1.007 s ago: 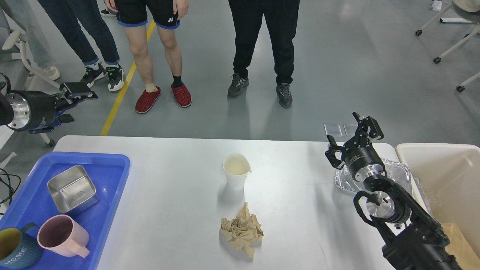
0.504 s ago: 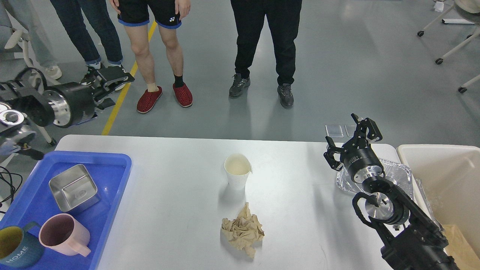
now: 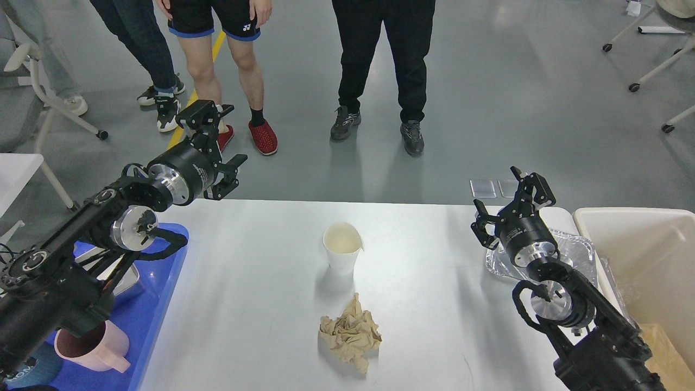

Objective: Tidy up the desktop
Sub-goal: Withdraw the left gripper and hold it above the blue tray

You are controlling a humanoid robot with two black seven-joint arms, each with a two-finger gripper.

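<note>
The white desktop [image 3: 255, 282] fills the lower view. A white paper cup [image 3: 342, 247] stands upright at its middle. A crumpled brown paper wad [image 3: 350, 334] lies just in front of the cup. My left gripper [image 3: 217, 146] is open and empty, above the desktop's far left edge, well left of the cup. My right gripper [image 3: 507, 201] is open and empty, above the far right of the desktop, over a crinkled foil tray [image 3: 575, 247] that my arm partly hides.
A blue tray [image 3: 157, 293] at the left holds a pink mug [image 3: 92, 345], a dark blue mug [image 3: 27, 372] and a steel container [image 3: 124, 283], mostly hidden by my left arm. A cream bin [image 3: 646, 255] stands at the right. People stand beyond the far edge.
My left arm has swung in from the far left toward the desktop and now covers much of the blue tray. My right arm has barely moved. Cup and paper wad are unmoved.
</note>
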